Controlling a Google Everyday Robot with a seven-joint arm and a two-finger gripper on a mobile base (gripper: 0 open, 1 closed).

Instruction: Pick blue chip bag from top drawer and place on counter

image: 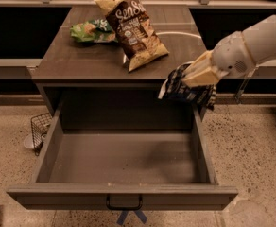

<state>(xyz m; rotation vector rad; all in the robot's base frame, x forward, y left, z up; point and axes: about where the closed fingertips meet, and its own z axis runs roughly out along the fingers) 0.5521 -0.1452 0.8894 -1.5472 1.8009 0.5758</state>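
Observation:
My gripper (194, 76) is shut on the blue chip bag (179, 86), a crinkled dark navy bag with white print. It holds the bag in the air above the back right corner of the open top drawer (124, 162), level with the front right edge of the counter (76, 60). The drawer's flat bottom is bare, and its black handle (124, 205) shows on the front. The arm reaches in from the right.
A brown-and-tan chip bag (132, 27) lies on the middle of the counter, and a green bag (91, 31) lies to its left. A wire basket (38, 129) stands on the floor left of the drawer. Dark shelves flank the cabinet.

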